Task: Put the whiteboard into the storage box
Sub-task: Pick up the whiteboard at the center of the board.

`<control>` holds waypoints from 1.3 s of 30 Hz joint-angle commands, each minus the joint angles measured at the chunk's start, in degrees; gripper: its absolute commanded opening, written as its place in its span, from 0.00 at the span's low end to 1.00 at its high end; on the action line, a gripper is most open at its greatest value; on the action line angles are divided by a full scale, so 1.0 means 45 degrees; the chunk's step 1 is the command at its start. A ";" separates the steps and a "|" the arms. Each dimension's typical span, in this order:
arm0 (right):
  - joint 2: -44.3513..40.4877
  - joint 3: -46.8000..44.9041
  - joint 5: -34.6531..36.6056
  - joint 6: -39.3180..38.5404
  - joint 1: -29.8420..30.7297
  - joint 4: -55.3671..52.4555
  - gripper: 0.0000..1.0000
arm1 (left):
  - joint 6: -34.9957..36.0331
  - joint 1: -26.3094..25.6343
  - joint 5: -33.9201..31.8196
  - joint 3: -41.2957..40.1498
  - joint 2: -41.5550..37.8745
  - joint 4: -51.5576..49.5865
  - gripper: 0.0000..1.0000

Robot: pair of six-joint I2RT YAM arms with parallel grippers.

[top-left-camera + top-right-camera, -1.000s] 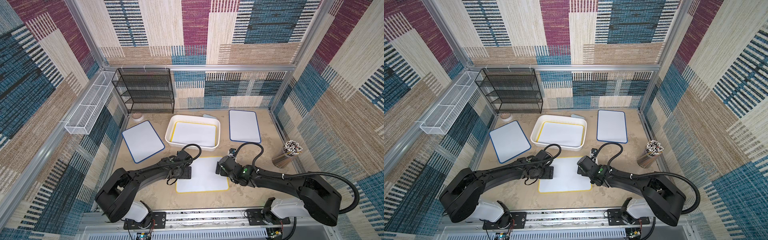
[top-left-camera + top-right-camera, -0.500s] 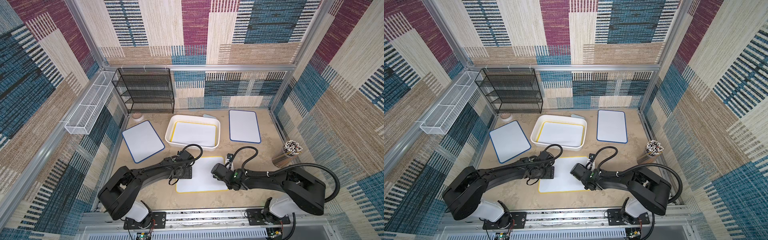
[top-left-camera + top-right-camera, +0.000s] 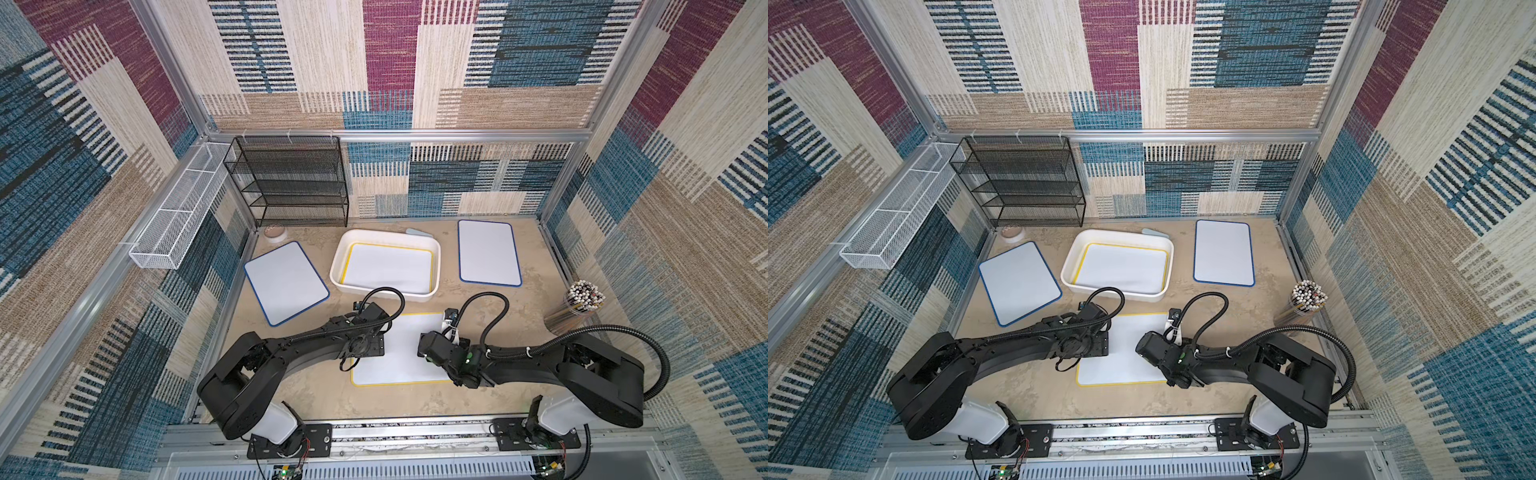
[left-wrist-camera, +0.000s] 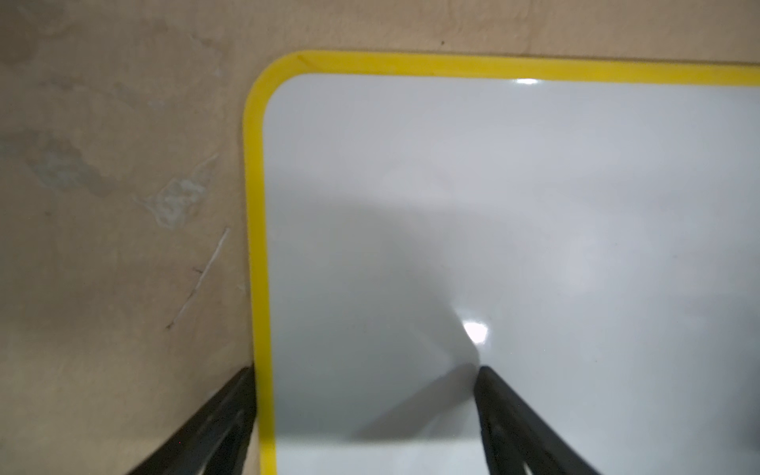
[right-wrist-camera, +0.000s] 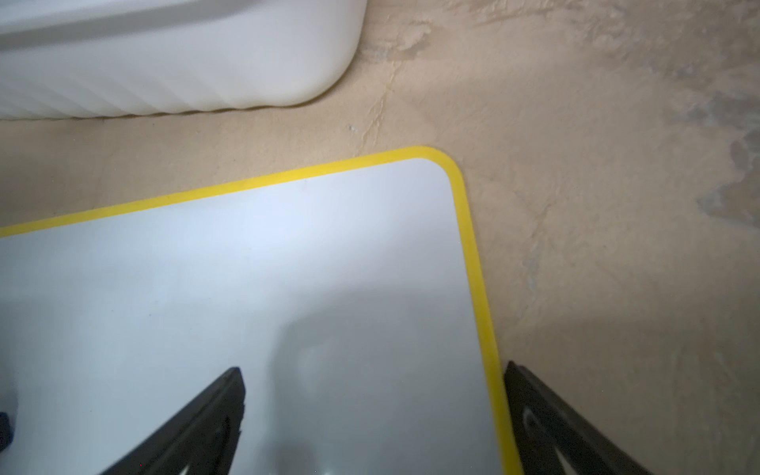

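A yellow-rimmed whiteboard lies flat on the tan table at front centre. Just behind it stands the storage box, a white tub holding another yellow-rimmed board. My left gripper is open and straddles the front board's left edge. One fingertip rests outside the yellow rim and the other on the white face. My right gripper is open across the board's right edge in the same way. Neither is closed on the whiteboard.
Blue-rimmed whiteboards lie left and right of the box. A black mesh rack stands at the back, with a small bowl before it. A white wire basket hangs on the left wall. A cup of pencils stands at right.
My right gripper has drawn back and to the left, down onto the board's right edge. The left gripper has stayed at the left edge, its jaws slightly narrower.
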 commanded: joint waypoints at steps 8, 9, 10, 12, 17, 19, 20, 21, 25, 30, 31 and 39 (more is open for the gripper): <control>-0.1509 -0.0756 -0.6958 0.0294 -0.0677 0.2082 1.00 | -0.0215 0.0020 0.5541 -0.1211 0.0498 0.2267 0.77; -0.1766 -0.0849 -0.7216 0.0337 -0.0900 0.2192 1.00 | -0.0246 0.0015 0.5676 -0.1264 0.0448 0.2367 0.77; -0.1993 -0.0935 -0.7405 0.0440 -0.1117 0.2238 1.00 | -0.0264 0.0010 0.5835 -0.1327 0.0379 0.2525 0.77; -0.2459 -0.1052 -0.7813 0.0571 -0.1558 0.2220 1.00 | -0.0311 0.0010 0.5947 -0.1413 0.0255 0.2635 0.77; -0.3513 -0.1398 -0.8947 0.1130 -0.2671 0.2153 1.00 | -0.0286 0.0010 0.6028 -0.1556 0.0037 0.2672 0.77; -0.3759 -0.1569 -0.9451 0.1449 -0.3133 0.2103 1.00 | -0.0305 0.0020 0.6062 -0.1580 -0.0010 0.2688 0.77; -0.3842 -0.1674 -0.9635 0.1590 -0.3308 0.2119 1.00 | -0.0314 0.0021 0.6082 -0.1589 -0.0022 0.2699 0.77; -0.3949 -0.1830 -0.9890 0.1770 -0.3527 0.2211 1.00 | -0.0307 0.0010 0.6088 -0.1599 -0.0032 0.2708 0.77; -0.4236 -0.2503 -1.0743 0.2544 -0.4252 0.2729 1.00 | -0.0295 0.0010 0.6107 -0.1609 -0.0089 0.2701 0.77; -0.4465 -0.2893 -1.1329 0.3367 -0.4855 0.2791 1.00 | -0.0295 0.0010 0.6070 -0.1616 -0.0250 0.2565 0.77; -0.4504 -0.2894 -1.1386 0.3454 -0.4956 0.2687 1.00 | -0.0279 0.0011 0.6051 -0.1599 -0.0273 0.2542 0.77; -0.5490 -0.3689 -1.2038 0.4732 -0.5776 0.3013 1.00 | -0.0296 0.0049 0.5933 -0.1600 -0.0452 0.2362 0.77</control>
